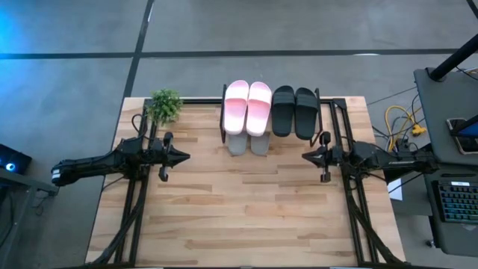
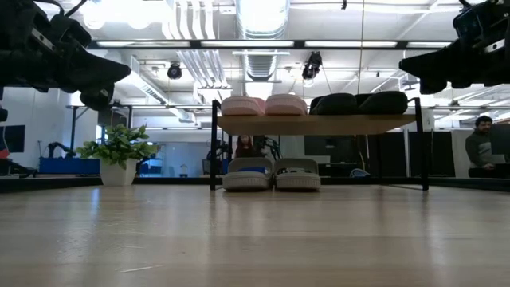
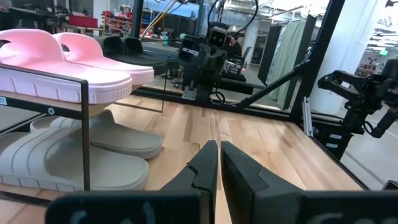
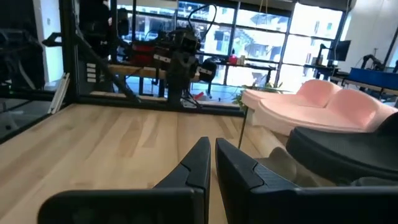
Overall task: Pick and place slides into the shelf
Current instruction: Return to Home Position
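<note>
The shelf (image 1: 270,137) stands at the table's far edge, middle. The pale pink pair (image 1: 248,107) and the black pair (image 1: 293,111) lie on its plank top. The grey-green pair (image 1: 248,143) lies on the table under the pink pair and also shows in the low view (image 2: 271,174). My left gripper (image 1: 187,156) hovers shut and empty left of the shelf. My right gripper (image 1: 305,155) hovers shut and empty right of it. Both are raised above the table.
A small potted plant (image 1: 164,106) stands at the far left corner, beside the shelf. Black frame rails (image 1: 134,217) run along both table sides. The bare wooden tabletop (image 1: 246,217) stretches toward the near edge. A person (image 2: 480,147) sits in the room beyond.
</note>
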